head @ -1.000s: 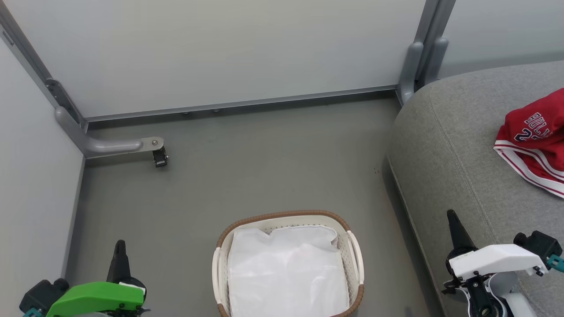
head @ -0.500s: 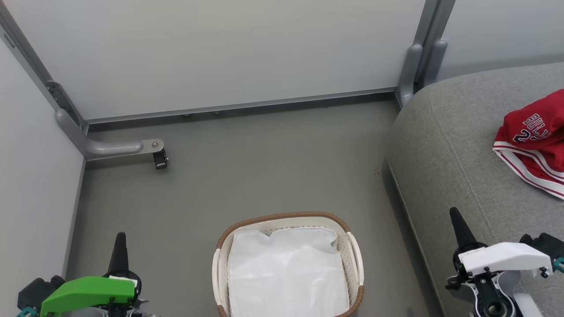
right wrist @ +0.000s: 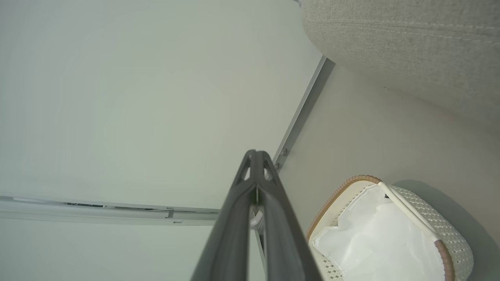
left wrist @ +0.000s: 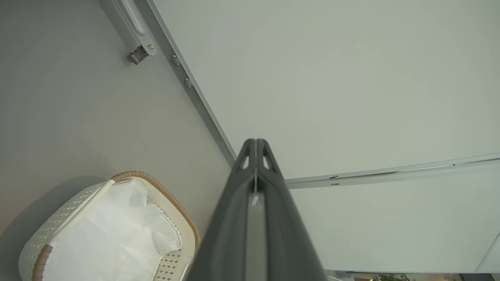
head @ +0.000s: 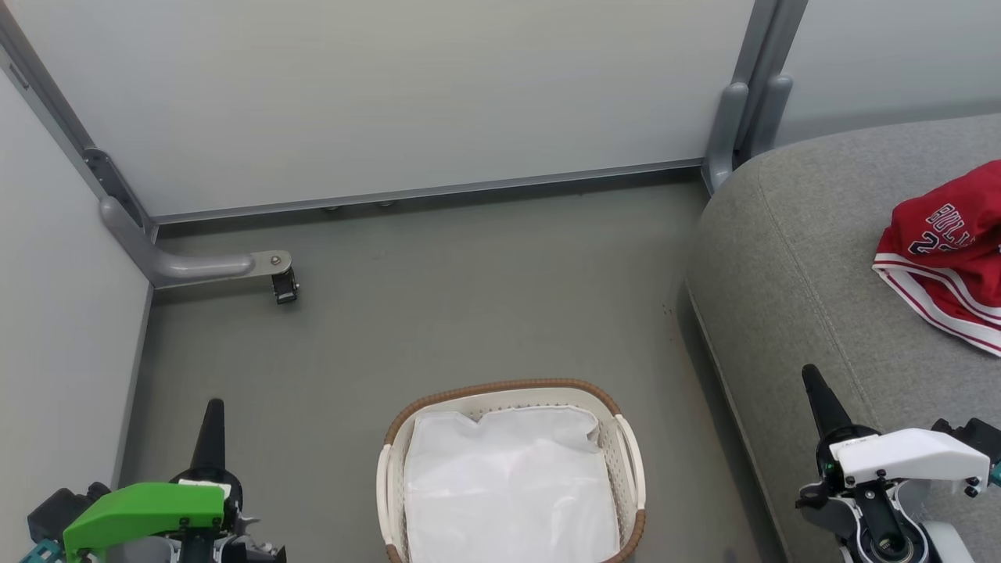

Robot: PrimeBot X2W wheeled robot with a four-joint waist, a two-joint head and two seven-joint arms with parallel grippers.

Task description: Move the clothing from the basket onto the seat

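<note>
Closed and empty: my left end effector point(head: 213, 414), its two dark fingers point(left wrist: 238, 195) pressed together on nothing, hung over the grey floor point(head: 469, 297) at the lower left of the head view. My right end effector point(head: 812, 383), likewise shut and holding nothing, pointed up in front of the rounded edge of the seat point(head: 790, 266). Between the two, on the floor, stood the white perforated laundry basket point(head: 500, 386) with its brown woven-look rim, near the seat's side but apart from it. A plain white sheet point(head: 508, 485) lay inside it. The clothing point(head: 942, 242), red with white and dark-red stripe trim and part of a "BULLS" print showing, lay crumpled on top of the grey seat at the far right, cut off by the edge of the view and well apart from both end effectors. Pale partition panels point(head: 391, 94) in grey metal frames closed the space behind, and a small caster point(head: 285, 285) on a grey bracket stood near the left corner.
</note>
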